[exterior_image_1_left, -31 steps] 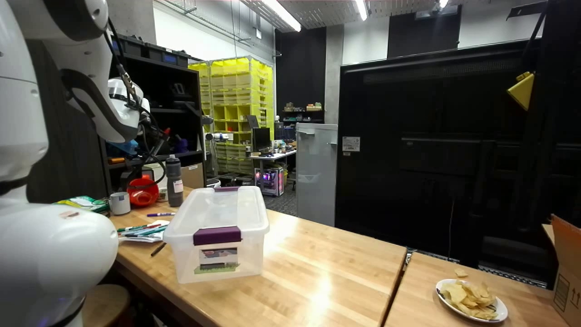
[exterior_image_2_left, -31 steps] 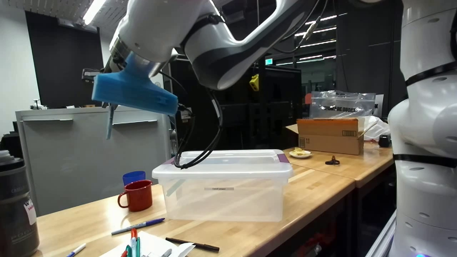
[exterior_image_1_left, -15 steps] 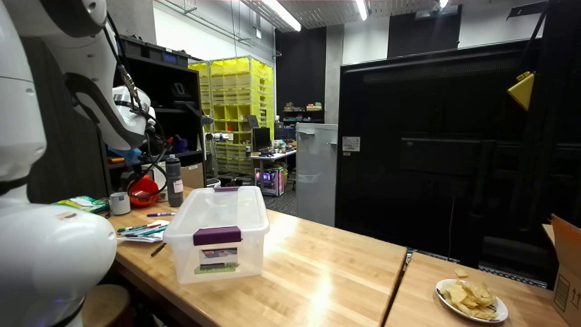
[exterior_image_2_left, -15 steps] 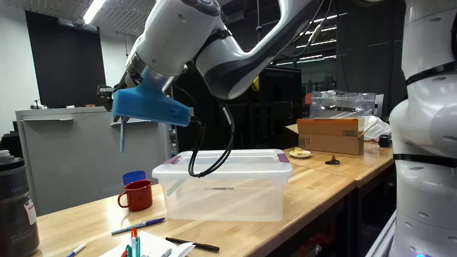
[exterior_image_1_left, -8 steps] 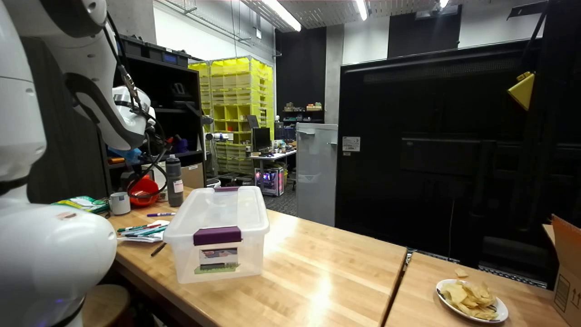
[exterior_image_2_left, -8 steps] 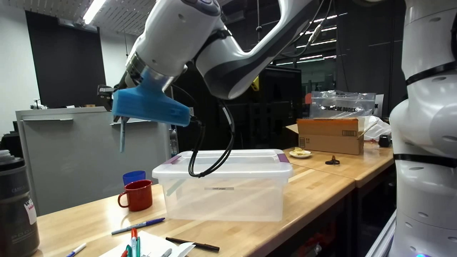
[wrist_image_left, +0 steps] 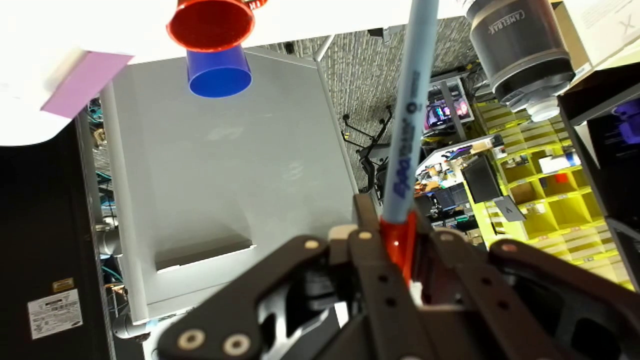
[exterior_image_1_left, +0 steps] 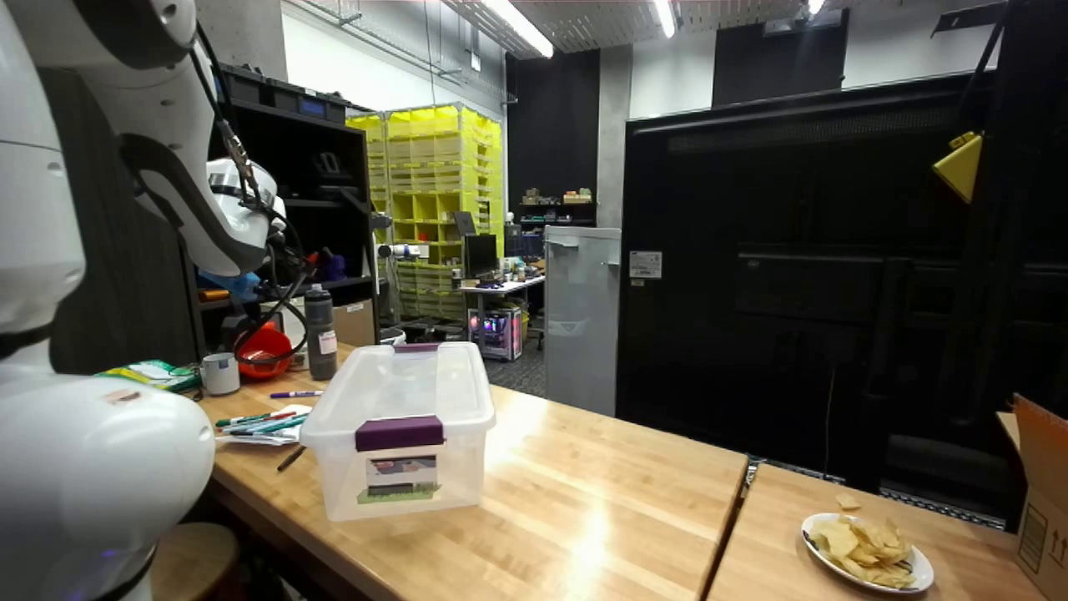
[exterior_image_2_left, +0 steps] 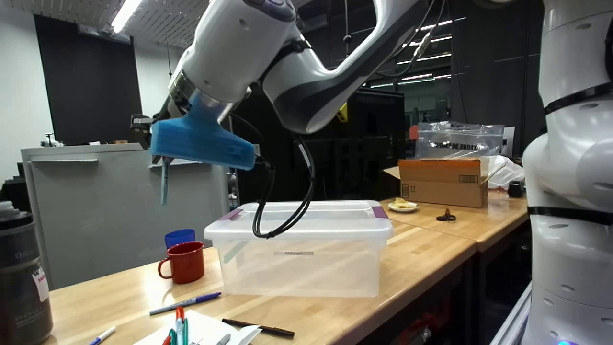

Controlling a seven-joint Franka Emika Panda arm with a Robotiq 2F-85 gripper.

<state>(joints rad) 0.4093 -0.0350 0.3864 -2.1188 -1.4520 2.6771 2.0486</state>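
We find the grey marker (wrist_image_left: pixel 411 110) gripped by its red end in the pincer (wrist_image_left: pixel 396 225), its long axis running outward from the jaws; in an exterior view it hangs nearly upright, well above the surface (exterior_image_2_left: pixel 110 292). Lower down stand a red mug (exterior_image_2_left: pixel 187 263) and a blue cup (exterior_image_2_left: pixel 179 237); we cannot tell whether it overhangs them. The arm (exterior_image_2_left: pixel 234 52) bends high, then slopes down to the pincer.

Ceiling lights (exterior_image_1_left: pixel 519 27) glow — yellow shelving (exterior_image_1_left: pixel 427 188) stands far back.
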